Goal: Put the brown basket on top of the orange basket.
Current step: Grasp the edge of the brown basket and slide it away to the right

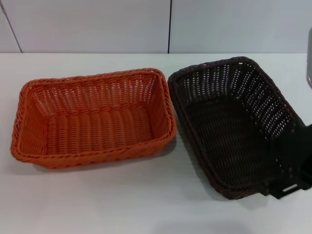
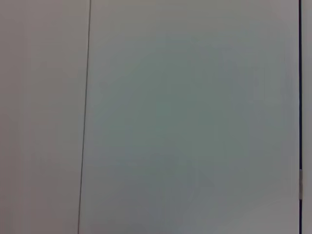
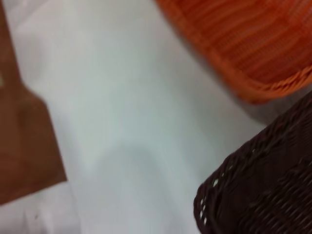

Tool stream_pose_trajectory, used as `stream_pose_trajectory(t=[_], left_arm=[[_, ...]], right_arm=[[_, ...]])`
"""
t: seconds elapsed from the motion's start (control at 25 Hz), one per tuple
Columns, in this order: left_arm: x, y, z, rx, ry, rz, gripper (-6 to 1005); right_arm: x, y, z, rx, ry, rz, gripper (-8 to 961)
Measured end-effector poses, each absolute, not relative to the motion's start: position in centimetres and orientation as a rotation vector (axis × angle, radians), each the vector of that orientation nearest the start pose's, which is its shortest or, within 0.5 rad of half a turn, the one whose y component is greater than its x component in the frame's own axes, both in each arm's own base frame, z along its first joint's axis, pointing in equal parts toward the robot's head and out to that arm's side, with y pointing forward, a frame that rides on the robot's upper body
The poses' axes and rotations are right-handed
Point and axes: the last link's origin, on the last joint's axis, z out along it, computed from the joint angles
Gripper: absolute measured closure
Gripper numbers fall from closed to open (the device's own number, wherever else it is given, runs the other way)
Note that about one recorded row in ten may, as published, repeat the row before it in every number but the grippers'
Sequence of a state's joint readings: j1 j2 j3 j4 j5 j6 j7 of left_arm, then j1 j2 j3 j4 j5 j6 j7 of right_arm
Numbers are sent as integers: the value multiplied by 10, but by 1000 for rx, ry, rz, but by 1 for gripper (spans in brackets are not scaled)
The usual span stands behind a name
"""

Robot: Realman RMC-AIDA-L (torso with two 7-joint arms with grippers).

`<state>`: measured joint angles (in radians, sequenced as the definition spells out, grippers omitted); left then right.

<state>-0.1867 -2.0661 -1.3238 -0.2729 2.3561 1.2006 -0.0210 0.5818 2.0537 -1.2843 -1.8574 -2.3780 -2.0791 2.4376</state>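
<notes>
The orange basket [image 1: 92, 119] is sitting on the left half of the white table [image 1: 146, 204], open side up, its long side running across the head view. Just beside it on the right, the brown basket [image 1: 234, 126] is lying at a slant, its near-left corner angled away from the orange one; the two rims are coming very close near the far corner, though whether they are touching cannot be told. The brown basket is still standing on the table, not on the orange basket.

At the brown basket's near-right corner, the right gripper [image 1: 287, 183] is showing as a dark shape held above the rim (its fingers are blending into the dark weave, so how wide they are open cannot be told). The right wrist view is looking steeply down at the table [image 3: 122, 122], with the brown basket [image 3: 263, 190] close by and the orange basket [image 3: 243, 44] farther off.

The left gripper is out of sight; its wrist camera is facing only a pale wall panel [image 2: 195, 122].
</notes>
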Motion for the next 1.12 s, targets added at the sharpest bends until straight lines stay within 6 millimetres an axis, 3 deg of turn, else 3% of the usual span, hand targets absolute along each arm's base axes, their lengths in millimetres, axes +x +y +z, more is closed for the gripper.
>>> stream_pose_trajectory(t=[0.48,1.12], left_arm=[[-412,256,56,-1075,-643,-518,198],[-413,253,51,-1085,-659,-515,198]], right_arm=[[120,288,61,-2923,298,-696,309],[135,304,26,-2896,187,-883,310]])
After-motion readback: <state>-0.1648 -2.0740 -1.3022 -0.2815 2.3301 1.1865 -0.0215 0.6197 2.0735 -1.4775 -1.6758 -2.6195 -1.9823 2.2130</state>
